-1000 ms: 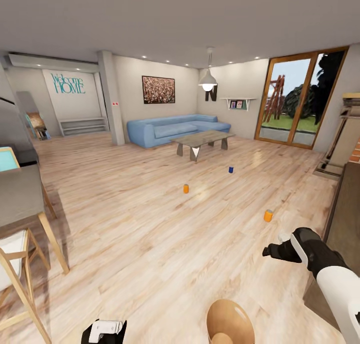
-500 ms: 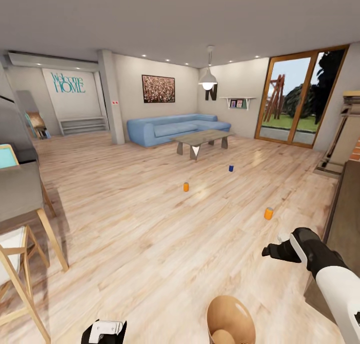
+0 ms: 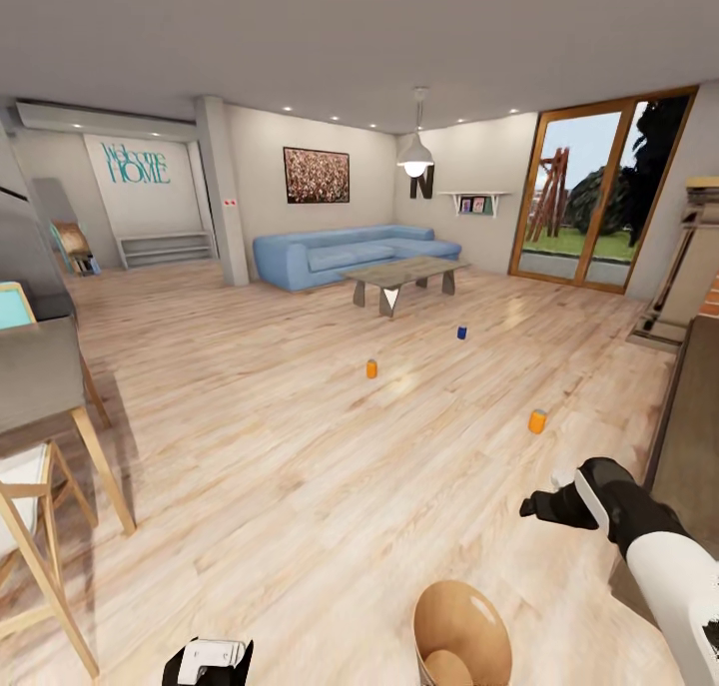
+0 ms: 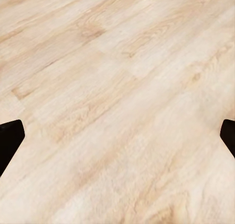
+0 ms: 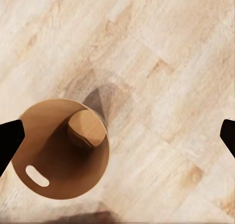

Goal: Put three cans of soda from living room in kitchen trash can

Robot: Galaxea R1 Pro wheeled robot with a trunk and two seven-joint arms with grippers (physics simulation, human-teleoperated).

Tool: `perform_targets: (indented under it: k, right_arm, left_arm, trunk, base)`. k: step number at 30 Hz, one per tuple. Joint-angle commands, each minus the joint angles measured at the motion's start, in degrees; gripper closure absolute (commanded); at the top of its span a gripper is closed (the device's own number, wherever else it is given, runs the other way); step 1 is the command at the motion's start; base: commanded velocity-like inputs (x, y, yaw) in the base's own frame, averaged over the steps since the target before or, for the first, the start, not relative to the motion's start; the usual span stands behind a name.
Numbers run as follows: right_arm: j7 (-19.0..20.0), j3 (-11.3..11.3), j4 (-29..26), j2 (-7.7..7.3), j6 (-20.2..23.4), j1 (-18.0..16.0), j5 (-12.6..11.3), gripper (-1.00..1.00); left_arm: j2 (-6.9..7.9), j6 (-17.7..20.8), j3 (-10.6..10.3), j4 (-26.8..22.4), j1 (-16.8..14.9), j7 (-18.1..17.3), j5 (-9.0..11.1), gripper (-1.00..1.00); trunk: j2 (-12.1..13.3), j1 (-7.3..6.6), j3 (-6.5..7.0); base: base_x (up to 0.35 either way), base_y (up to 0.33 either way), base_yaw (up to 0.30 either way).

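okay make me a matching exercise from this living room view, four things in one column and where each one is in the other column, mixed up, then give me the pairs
Things:
1. dark blue can
2. orange can nearest the right pincer
3. trash can
4. blue sofa

Places:
A. against the far wall, behind the coffee table
B. on the floor at the bottom of the head view, close to the robot
C. on the floor, the closest can to the coffee table
D. on the floor toward the right, in front of the right arm

Pairs: 1-C, 2-D, 3-B, 4-A
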Motion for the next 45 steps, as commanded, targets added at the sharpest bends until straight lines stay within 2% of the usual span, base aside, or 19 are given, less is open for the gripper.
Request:
perform_targets:
  k: [1,9,18,45]
  right_arm:
    - [-0.06,0.0,0.18,0.18,-0.01,0.01,0.03,-1.0]
    - [-0.38,0.6,2.79,1.31,-1.25,0.03,1.26,-1.0]
    - [-0.45,0.83,3.89,1.82,-3.57,0.04,2.54,-1.0]
    - [-0.45,0.87,4.06,2.01,-3.81,0.05,2.66,-1.0]
  left_arm:
    - [0.0,0.0,0.0,0.0,0.0,0.0,0.0,-1.0]
    - [0.0,0.01,0.0,-0.01,0.0,-0.01,-0.03,-1.0]
    - [0.0,0.02,0.0,-0.01,0.0,0.0,-0.06,-1.0]
    - [0.0,0.02,-0.09,-0.01,0.0,0.0,0.03,-1.0]
  trunk:
    - [-0.42,0.23,-0.18]
    - [-3.62,1.98,-1.62]
    - [-7.23,3.96,-3.24]
    - [-18.06,9.89,-8.08]
  base:
    - [0.0,0.0,0.0]
    - [0.0,0.0,0.0]
    - [0.0,0.0,0.0]
    - [0.0,0.0,0.0]
